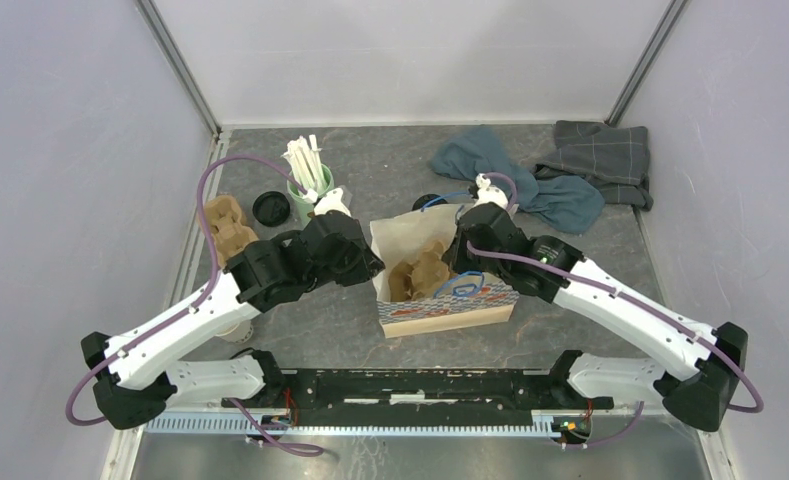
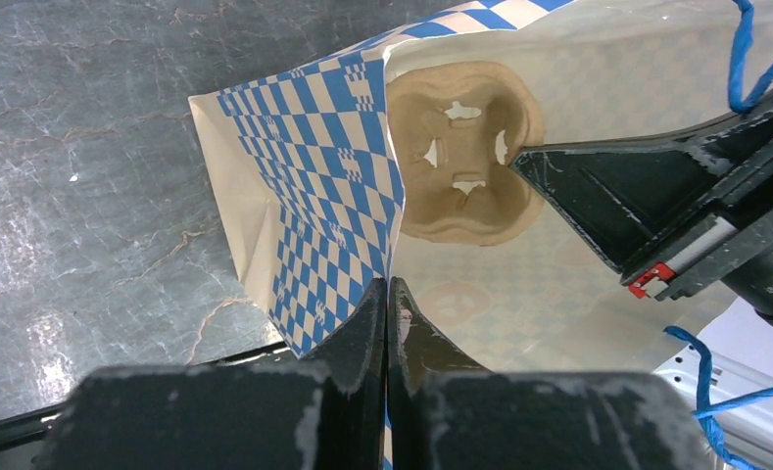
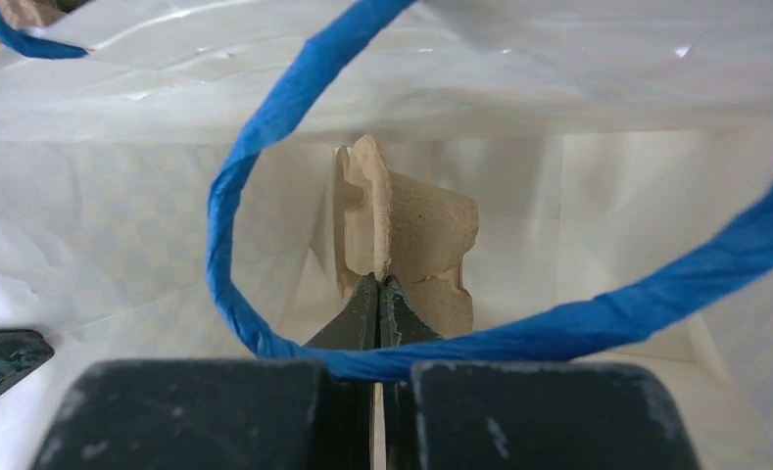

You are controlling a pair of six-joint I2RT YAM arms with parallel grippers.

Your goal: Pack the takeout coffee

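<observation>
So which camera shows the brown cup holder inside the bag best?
The left wrist view: the cup holder faces it, slots visible, inside the bag. The right wrist view sees it edge-on, pinched by the right fingers. The top view shows only part.

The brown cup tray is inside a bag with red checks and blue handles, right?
Not quite. The bag has blue checks, not red, as the left wrist view shows. The rest is right: the brown cup tray is inside it, and the handles are blue.
</observation>
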